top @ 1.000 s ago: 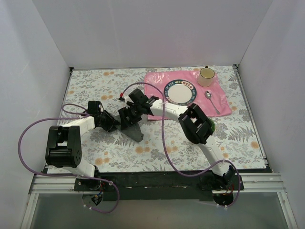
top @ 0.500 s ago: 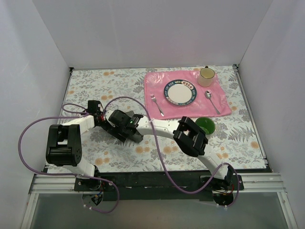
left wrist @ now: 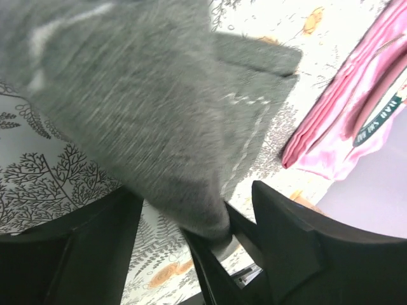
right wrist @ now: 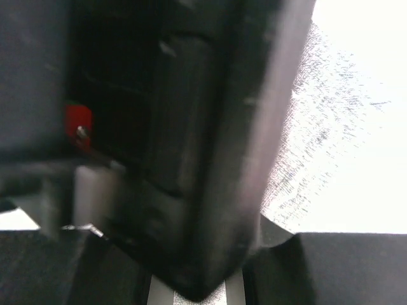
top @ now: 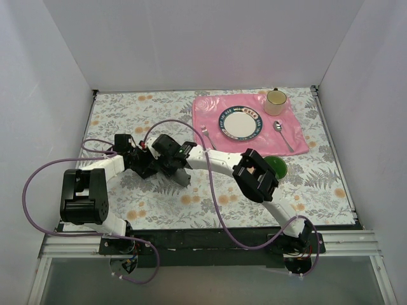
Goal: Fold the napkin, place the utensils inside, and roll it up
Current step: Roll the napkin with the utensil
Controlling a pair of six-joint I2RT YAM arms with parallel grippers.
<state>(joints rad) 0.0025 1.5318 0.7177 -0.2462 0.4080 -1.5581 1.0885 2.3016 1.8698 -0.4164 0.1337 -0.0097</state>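
Left wrist: napkin (left wrist: 159, 108) edge folded (blurred).

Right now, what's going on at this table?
Both arms are bunched over the grey napkin, left of centre. The left gripper stands open with the cloth between its jaws. The right gripper is close beside it, with its jaws nearly closed. The fork and spoon lie on the pink mat, not yet wrapped.

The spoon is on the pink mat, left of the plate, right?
No, the side is wrong. The spoon is on the pink mat, right of the plate. The top view shows it.
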